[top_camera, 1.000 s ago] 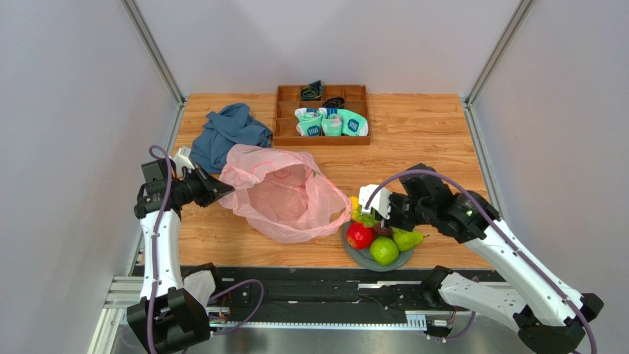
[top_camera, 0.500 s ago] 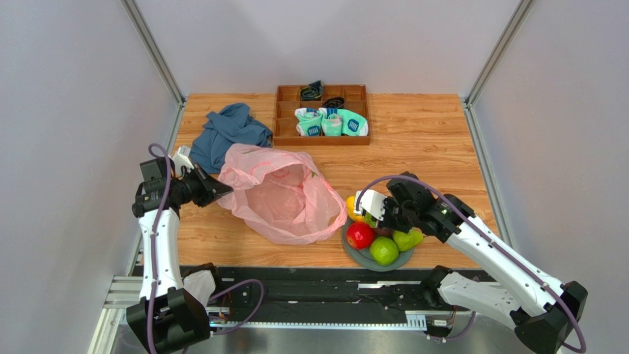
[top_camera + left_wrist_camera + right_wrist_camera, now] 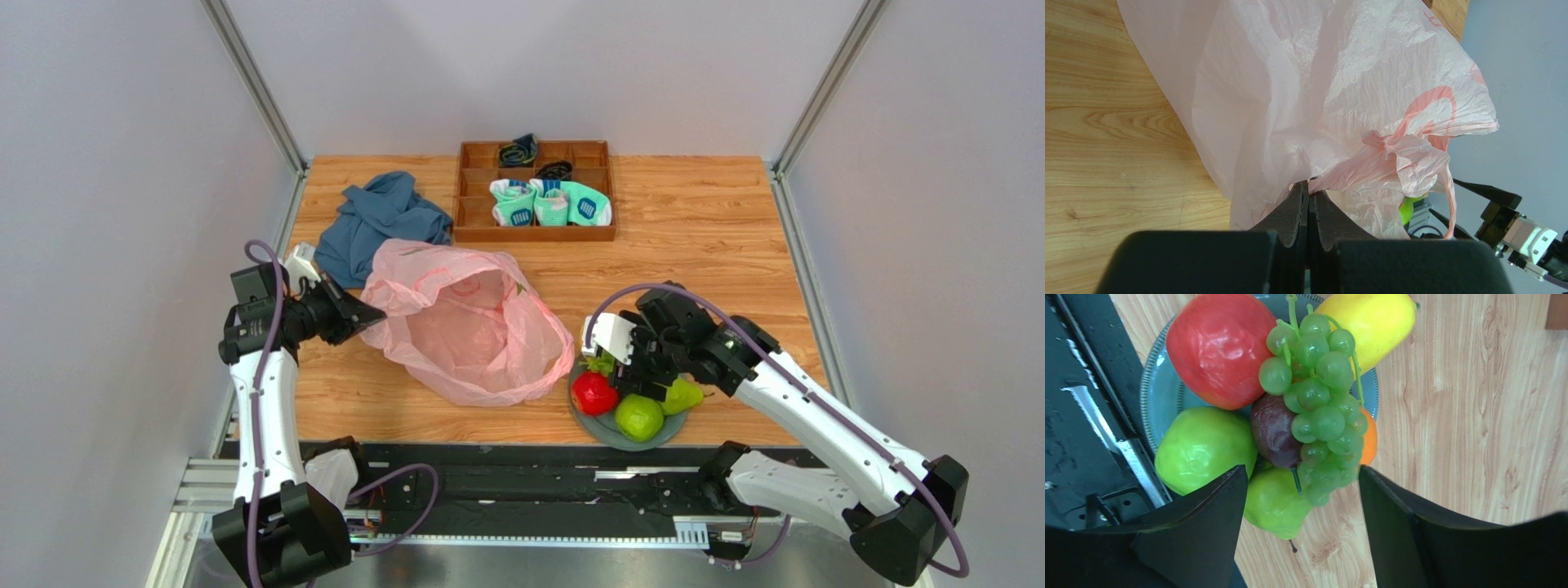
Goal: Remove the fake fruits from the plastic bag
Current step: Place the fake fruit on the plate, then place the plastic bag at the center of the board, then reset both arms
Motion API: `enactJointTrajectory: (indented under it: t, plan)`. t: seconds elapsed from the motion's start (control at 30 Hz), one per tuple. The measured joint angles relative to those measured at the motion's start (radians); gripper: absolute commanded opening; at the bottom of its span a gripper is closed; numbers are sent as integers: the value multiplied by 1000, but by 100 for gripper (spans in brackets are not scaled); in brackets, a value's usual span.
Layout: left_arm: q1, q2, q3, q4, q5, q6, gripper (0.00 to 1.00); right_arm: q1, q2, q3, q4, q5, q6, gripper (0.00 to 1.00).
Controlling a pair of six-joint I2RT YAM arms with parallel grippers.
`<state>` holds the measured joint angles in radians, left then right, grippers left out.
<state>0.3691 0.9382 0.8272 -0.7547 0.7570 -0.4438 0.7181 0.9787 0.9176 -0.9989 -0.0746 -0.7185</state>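
Note:
The pink plastic bag (image 3: 472, 325) lies open on the table, and my left gripper (image 3: 350, 312) is shut on its crumpled rim (image 3: 1389, 162). The fake fruits are heaped on the grey plate (image 3: 589, 423): red apple (image 3: 1220, 349), green apple (image 3: 1201, 447), pear (image 3: 1275, 505), lemon (image 3: 1370, 321), plum (image 3: 1273, 432) and an orange (image 3: 1369, 441) mostly hidden. The green grapes (image 3: 1318, 404) rest on top. My right gripper (image 3: 1301, 471) hovers just over the pile, open, its fingers (image 3: 1211, 508) clear of the grapes. No fruit shows inside the bag.
A blue cloth (image 3: 380, 221) lies behind the bag at the back left. A wooden tray (image 3: 472, 196) at the back holds teal-and-white socks (image 3: 552, 202). The plate sits close to the table's near edge, beside the black rail (image 3: 515, 472).
My right gripper has opened and let the grapes go onto the pile on the plate. The left gripper keeps its hold on the bag and has not moved.

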Motion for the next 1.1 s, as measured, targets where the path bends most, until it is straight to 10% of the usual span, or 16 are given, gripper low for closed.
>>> enactJointTrajectory:
  t: [0.43,0.67,0.77,0.8,0.83,1.1]
  plan:
    - [0,-5,-16,7,1,-3,0,0,66,146,-23,-50,54,74]
    - [2,-17,-17,13,2,-3,0,-54,122,255,30,1,205,96]
    - [6,-21,-17,13,5,-1,33,-155,174,334,84,48,304,100]
    - [6,-21,-17,14,8,3,56,-204,197,363,109,65,340,100]
    - [6,-21,-17,16,11,3,98,-244,217,385,127,79,367,100]
    - [6,-23,50,11,27,40,99,-612,363,467,197,86,605,100]
